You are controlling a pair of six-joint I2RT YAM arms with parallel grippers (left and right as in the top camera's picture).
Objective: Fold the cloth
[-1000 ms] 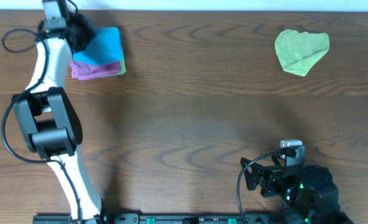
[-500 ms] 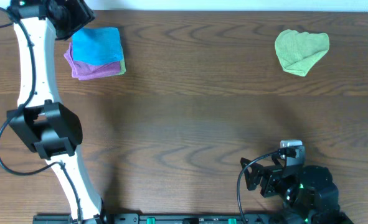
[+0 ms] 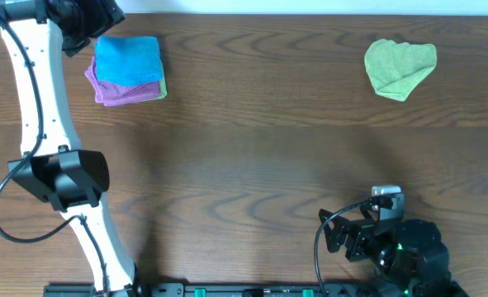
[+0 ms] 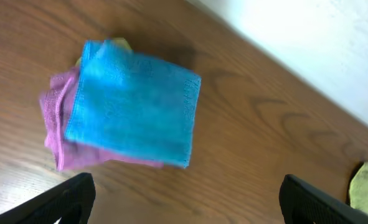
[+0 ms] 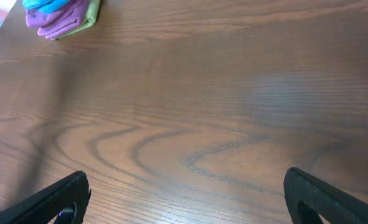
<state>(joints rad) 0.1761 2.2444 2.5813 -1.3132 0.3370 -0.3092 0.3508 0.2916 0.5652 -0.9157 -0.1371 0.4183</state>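
Overhead: the cloth is lying folded, roughly square, at the far left of the tabletop. It is sitting on a pink-purple cloth, with a lime-green edge peeking out at the stack's right. The left arm is reaching to the stack's left. A crumpled green cloth is lying far right. The right arm is sitting at the near edge.

Left wrist: the left hand is hovering above the cloth, fingers spread wide, gripping nothing.

Right wrist: the right hand is hanging over bare tabletop, also spread and holding nothing. The stack is showing top left, well apart.
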